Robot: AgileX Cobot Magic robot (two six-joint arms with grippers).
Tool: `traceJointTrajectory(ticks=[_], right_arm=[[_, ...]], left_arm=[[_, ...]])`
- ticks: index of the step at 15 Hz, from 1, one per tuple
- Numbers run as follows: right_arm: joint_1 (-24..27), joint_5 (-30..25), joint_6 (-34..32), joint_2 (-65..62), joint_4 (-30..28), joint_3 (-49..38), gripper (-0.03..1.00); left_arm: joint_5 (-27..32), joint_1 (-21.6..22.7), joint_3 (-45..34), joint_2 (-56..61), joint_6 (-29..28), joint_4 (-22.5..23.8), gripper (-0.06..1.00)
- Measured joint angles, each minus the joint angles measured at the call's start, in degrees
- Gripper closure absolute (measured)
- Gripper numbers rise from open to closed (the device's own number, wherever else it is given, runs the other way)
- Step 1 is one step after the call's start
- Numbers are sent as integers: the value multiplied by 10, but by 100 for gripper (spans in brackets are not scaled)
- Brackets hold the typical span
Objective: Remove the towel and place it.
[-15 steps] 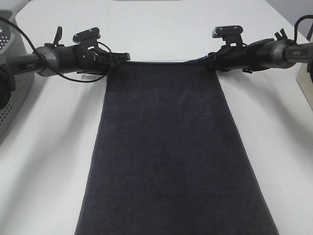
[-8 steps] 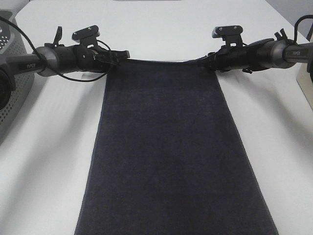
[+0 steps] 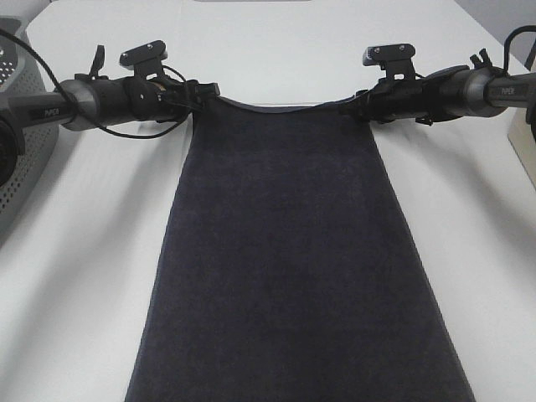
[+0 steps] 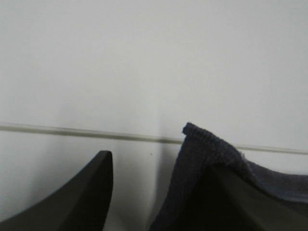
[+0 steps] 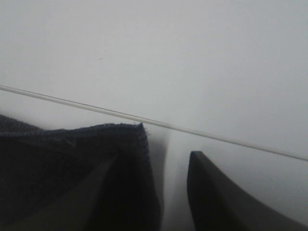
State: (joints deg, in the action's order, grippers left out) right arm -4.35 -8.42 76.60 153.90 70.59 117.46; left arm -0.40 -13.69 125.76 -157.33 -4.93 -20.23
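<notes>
The left fingers (image 4: 91,192) stand spread, and the towel (image 3: 293,251) corner, draped over one of them, has risen a little (the far hem now sags). The towel lies flat along the bench (image 3: 84,293). The right fingers (image 5: 216,192) are spread too; placing looks almost finished.

White table (image 3: 84,251), towel (image 3: 293,268) (dark navy), gray basket (image 3: 21,167)

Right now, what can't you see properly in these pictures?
Towel: near end cut off by the high view's bottom edge.
Basket: mostly cut off by that view's left edge.
Beige thing: cut off at the right edge, can't name it.
Left fingers and right fingers: each wrist view shows only dark tips; one merges with the towel corner, so contact is unclear.
</notes>
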Motion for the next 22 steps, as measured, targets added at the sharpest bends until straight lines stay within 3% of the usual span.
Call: traceJointTrajectory(ticks=[2,5,11,18,22], right_arm=[[0,-1,0,0,0,0,53],[-1,-10,0,-1,0,0,52],[0,-2,0,-1,-1,0,52],[1,29,0,-21,9,0,52],[1,5,-23,-23,13,0,52]], left_arm=[[-34,19,0,0,-3,0,44],[-38,39,0,-1,-12,0,44],[36,42,1,-1,-21,1,44],[51,39,2,2,-18,1,44],[108,33,3,14,41,3,44]])
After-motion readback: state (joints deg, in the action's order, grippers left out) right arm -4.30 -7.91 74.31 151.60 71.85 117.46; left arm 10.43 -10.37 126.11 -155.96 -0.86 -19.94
